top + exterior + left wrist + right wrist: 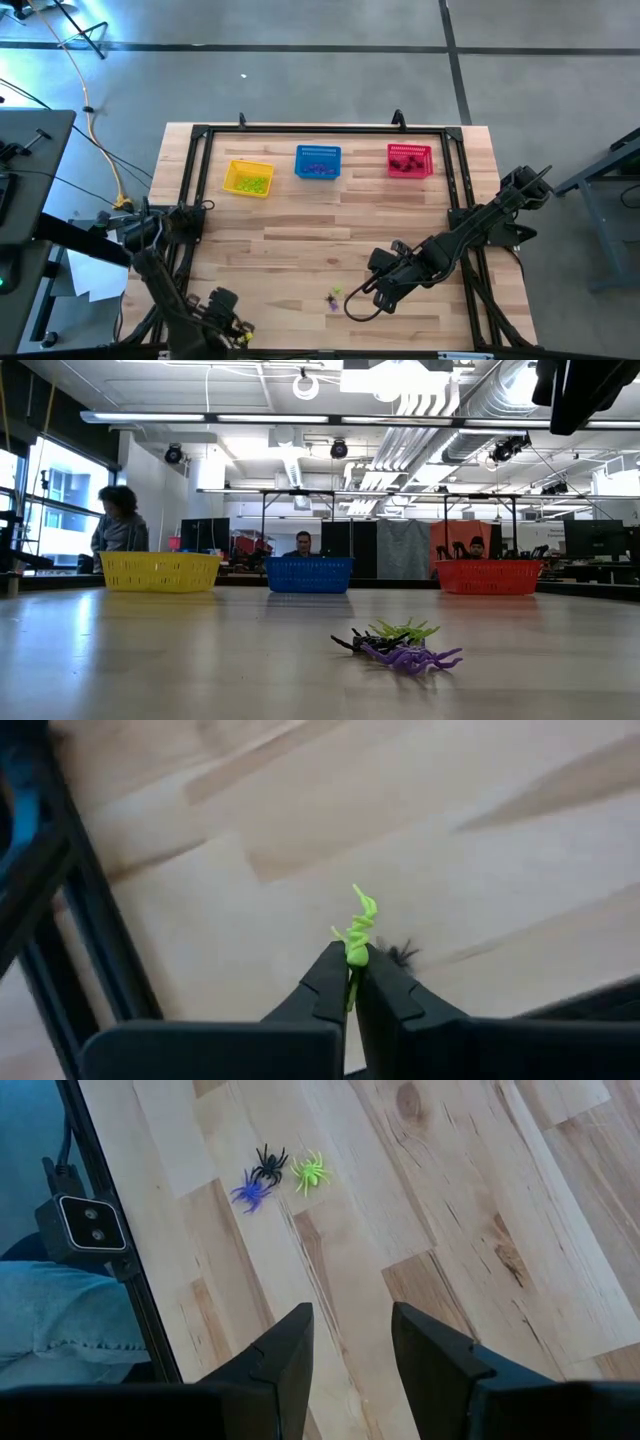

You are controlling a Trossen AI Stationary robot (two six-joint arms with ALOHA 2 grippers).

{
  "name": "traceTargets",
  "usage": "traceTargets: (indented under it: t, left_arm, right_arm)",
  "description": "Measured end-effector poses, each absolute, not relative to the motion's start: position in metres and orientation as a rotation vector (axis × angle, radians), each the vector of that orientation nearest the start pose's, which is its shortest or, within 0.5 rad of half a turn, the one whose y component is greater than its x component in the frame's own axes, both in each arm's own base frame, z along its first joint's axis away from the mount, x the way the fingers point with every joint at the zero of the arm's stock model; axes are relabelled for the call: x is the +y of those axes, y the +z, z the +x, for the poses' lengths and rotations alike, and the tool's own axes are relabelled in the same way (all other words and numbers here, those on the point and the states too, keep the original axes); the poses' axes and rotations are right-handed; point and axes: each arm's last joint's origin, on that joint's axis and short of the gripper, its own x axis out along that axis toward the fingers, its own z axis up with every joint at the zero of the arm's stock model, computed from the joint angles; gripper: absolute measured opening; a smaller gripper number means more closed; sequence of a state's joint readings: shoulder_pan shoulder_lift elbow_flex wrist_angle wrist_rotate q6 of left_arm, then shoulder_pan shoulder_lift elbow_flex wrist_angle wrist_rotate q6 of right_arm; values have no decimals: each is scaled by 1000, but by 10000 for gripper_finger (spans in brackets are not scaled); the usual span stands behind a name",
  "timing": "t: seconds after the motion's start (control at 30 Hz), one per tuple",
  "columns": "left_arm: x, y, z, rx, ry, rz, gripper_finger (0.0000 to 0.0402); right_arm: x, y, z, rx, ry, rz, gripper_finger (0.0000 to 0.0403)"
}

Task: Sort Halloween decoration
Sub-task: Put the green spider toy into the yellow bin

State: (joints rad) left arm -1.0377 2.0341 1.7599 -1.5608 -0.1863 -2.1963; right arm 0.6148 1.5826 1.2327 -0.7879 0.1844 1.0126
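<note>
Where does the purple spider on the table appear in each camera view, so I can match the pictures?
High view: the purple spider lies near the front edge, beside the right gripper.
Low view: purple spider in front, centre-right.
Left wrist view: not in it.
Right wrist view: purple spider ahead of the fingers.
Shared landmark: the black spider right beside it.

No text, label, brand, number or sign can be read in any view: not on the table, the baskets or the room behind.
</note>
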Motion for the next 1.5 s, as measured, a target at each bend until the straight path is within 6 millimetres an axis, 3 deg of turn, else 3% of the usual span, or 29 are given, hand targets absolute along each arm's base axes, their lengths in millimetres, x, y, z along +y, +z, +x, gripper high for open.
traceTargets:
  t: [0.2,0.37,0.57,0.83,1.03,1.3,1.5]
  left_arm:
    - [-285,247,213,1253,968,-545,3]
    - [-237,247,233,1258,981,-427,9]
    - [-163,246,249,1281,1035,-315,10]
    - [-61,246,237,1341,1097,-176,9]
    - [-1,237,222,1363,1068,-170,9]
    - [62,221,205,1364,1034,-218,9]
    - [91,214,201,1364,980,-274,9]
  right_arm:
    - [177,253,260,1103,-173,464,133]
    - [177,253,260,1104,-173,463,133]
    - [177,253,260,1104,-173,463,133]
    - [177,253,260,1104,-173,464,133]
    - [177,253,260,1101,-171,465,133]
    - [176,253,262,1079,-222,516,133]
    - [170,253,265,1073,-275,560,133]
